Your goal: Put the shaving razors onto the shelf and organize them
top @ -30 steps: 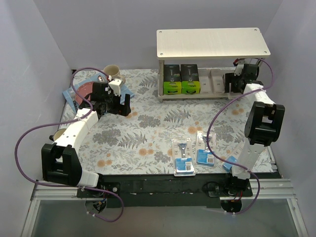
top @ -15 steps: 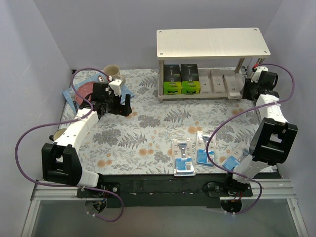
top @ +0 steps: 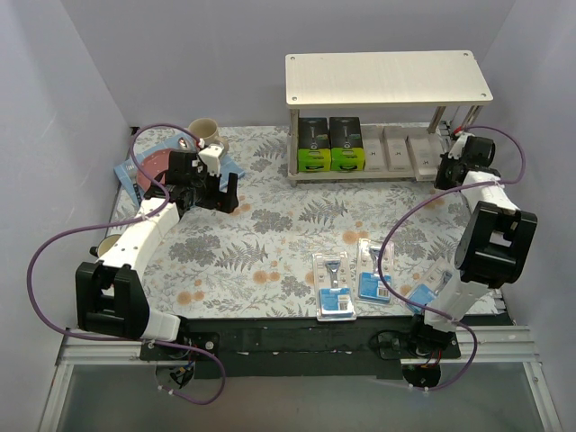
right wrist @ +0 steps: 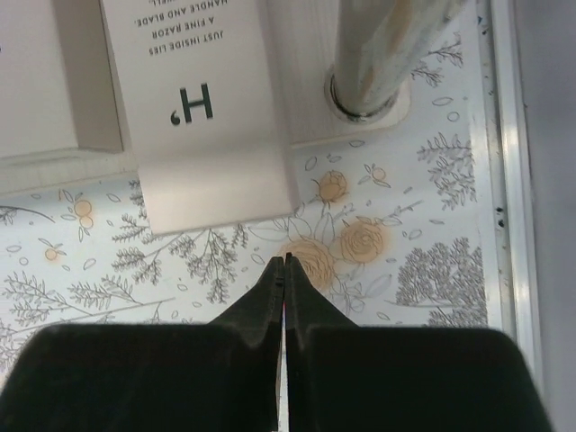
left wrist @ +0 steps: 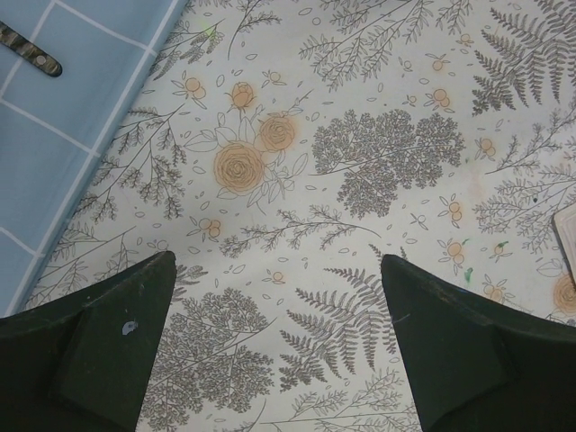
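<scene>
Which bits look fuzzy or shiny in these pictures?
Left wrist view: the flowery cloth is sharp, the near fingers are dark and soft-edged. Right wrist view: the silver shelf leg gleams and the white box looks bright. Top view: even light, soft shade under the shelf top.

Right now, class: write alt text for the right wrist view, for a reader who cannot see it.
The right gripper, jaws shut, points at a floral tablecloth just short of a white razor box, which sticks out past the shelf's lower board. A silver shelf leg stands to the box's right.
</scene>
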`<action>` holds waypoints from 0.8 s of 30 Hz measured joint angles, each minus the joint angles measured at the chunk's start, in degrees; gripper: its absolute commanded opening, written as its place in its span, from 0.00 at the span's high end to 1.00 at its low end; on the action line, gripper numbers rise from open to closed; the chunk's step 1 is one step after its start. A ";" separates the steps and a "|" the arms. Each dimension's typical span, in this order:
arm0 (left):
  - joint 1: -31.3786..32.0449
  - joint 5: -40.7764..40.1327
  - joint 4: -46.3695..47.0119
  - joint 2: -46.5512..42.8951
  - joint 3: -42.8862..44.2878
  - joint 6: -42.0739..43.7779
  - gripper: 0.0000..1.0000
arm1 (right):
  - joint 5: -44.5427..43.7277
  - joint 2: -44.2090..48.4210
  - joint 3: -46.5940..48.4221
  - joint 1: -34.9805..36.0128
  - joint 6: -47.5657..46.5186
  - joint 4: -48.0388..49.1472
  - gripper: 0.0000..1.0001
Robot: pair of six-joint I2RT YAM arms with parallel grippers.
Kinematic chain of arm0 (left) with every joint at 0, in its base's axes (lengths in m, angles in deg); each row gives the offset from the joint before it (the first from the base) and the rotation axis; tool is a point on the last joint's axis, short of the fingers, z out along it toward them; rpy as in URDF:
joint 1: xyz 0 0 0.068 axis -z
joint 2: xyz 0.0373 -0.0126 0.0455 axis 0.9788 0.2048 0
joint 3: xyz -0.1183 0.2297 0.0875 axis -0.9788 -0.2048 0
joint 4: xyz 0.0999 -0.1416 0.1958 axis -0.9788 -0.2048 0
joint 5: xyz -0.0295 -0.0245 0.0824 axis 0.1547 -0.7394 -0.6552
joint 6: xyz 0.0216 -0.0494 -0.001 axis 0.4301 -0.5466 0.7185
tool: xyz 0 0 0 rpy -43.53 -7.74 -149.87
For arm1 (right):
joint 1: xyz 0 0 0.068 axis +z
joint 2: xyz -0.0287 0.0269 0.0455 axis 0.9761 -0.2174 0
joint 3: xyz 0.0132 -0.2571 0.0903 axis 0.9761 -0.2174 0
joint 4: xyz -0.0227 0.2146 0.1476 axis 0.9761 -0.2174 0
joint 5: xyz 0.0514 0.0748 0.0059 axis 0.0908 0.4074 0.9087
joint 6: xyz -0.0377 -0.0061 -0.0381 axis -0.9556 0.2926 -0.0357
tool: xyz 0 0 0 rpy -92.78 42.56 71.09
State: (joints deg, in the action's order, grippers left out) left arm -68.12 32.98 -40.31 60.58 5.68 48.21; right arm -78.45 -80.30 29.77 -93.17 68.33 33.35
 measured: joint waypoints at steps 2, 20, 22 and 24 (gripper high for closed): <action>-0.09 -0.68 -0.13 0.00 0.00 0.74 0.02 | 1.11 -2.12 1.51 0.00 0.94 0.02 0.99; -0.96 -2.99 -1.60 0.00 0.00 4.20 0.02 | 7.96 -9.51 9.09 0.00 10.97 2.08 0.99; -0.96 -2.99 -1.64 0.00 0.00 4.39 0.02 | 8.76 -9.29 7.93 0.00 12.20 3.04 0.99; -0.96 -2.99 -1.73 0.02 0.00 4.55 0.02 | 9.27 -9.27 7.19 0.04 13.31 3.45 0.99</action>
State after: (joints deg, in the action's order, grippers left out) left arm -69.08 29.99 -42.04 60.61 5.68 52.75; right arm -69.19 -89.56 36.96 -93.12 81.64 36.81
